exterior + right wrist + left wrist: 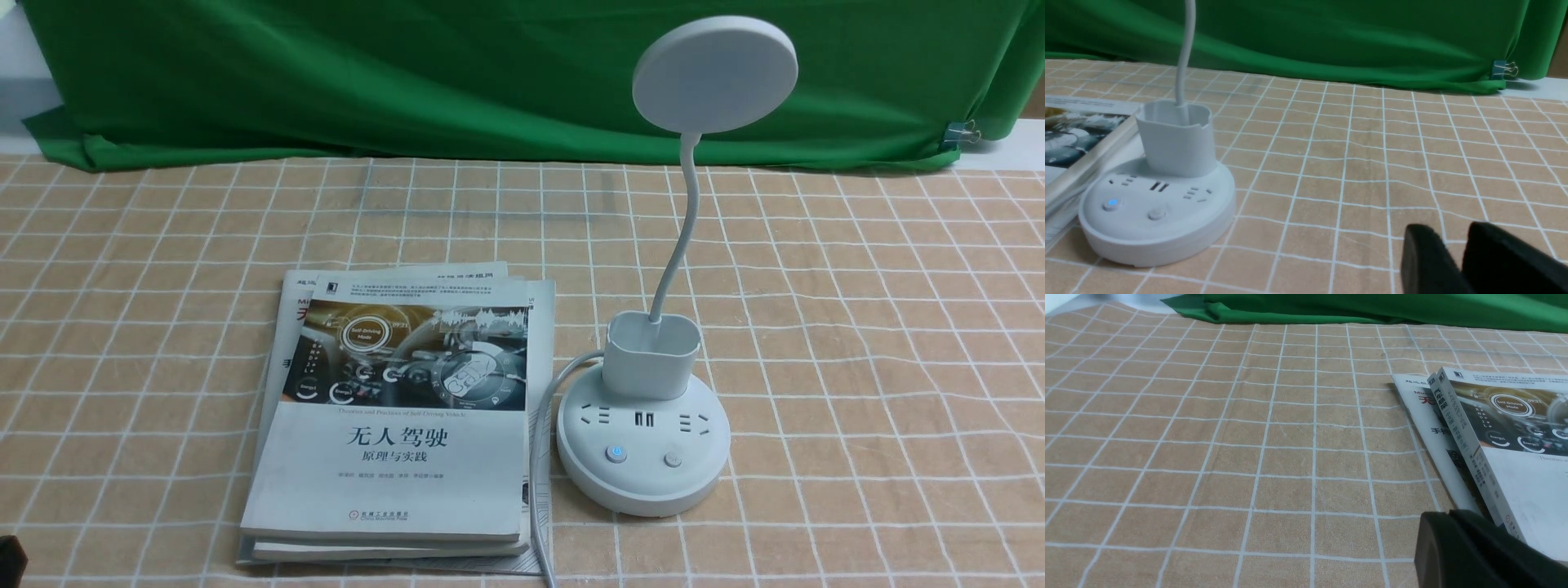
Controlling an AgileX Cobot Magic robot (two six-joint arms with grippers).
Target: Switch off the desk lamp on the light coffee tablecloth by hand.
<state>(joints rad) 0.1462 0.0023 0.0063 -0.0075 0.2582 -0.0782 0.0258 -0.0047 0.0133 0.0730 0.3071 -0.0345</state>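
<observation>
1. Spread flat: tan tablecloth with thin white grid lines [857, 367].
2. Hung behind: plain green fabric backdrop [367, 82], held at right by blue metal binder clip [957, 135].
3. Standing right of stacked white paper books [392, 474]: white disc-headed desk lamp [645, 441].
4. Black left gripper [1457, 514]: fingertips together. Black right gripper [1445, 228]: slightly parted, empty.

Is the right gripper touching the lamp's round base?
No, the right gripper hangs over bare grid tablecloth, well apart from the lamp's round base.
</observation>
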